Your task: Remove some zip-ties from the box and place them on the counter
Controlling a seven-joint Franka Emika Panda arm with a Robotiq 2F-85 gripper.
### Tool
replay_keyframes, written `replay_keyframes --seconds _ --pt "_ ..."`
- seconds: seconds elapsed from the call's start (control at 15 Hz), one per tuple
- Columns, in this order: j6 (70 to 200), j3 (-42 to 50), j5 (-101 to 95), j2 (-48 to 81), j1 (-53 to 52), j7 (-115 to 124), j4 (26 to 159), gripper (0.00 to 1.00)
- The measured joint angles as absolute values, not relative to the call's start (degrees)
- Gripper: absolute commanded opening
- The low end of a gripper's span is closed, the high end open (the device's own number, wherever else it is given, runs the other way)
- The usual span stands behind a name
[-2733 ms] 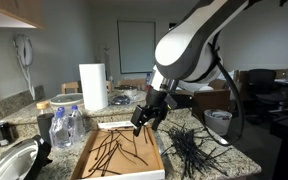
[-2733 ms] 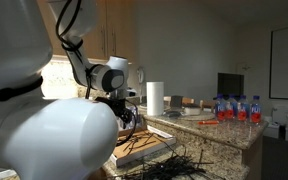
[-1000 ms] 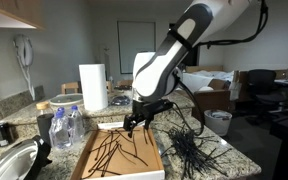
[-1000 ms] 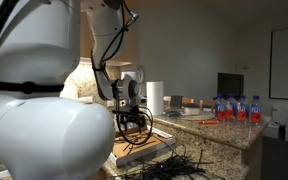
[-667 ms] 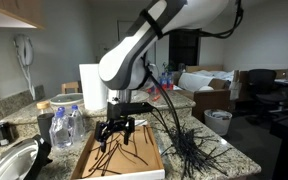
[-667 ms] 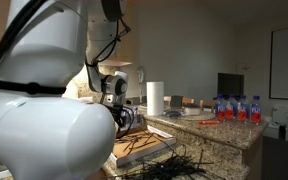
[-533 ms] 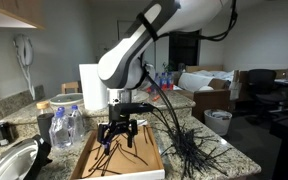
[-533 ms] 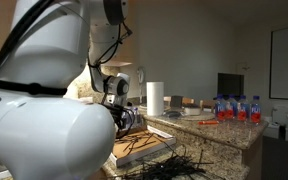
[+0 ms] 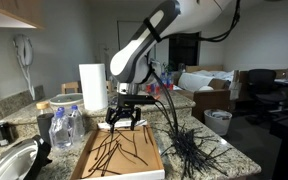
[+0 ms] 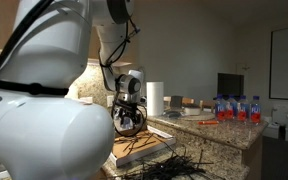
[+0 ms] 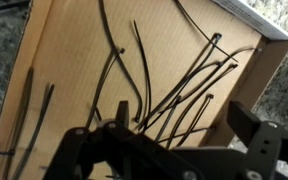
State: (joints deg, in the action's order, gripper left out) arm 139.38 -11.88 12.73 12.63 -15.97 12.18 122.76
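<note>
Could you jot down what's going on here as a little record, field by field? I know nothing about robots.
gripper: open, above the box, nothing visibly held
box: shallow cardboard tray on the counter
zip-ties: loose black strips scattered inside the box
counter: speckled stone
pile: more black zip-ties on the counter beside the box
nearby: paper towel roll, water bottles

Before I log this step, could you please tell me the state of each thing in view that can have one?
Box: open-topped, flat on the counter.
Fingers: open, over the box, gripping nothing.
Zip-ties in the box: loose, scattered on its floor.
Zip-ties on the counter: tangled pile beside the box.
Paper towel roll: upright.
Water bottles: upright.
</note>
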Motion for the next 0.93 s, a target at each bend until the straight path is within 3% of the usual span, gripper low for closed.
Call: replay_keyframes --seconds 0.93 --pt "140.0 -9.9 6.5 17.5 -16.1 23.3 122.2 1.0"
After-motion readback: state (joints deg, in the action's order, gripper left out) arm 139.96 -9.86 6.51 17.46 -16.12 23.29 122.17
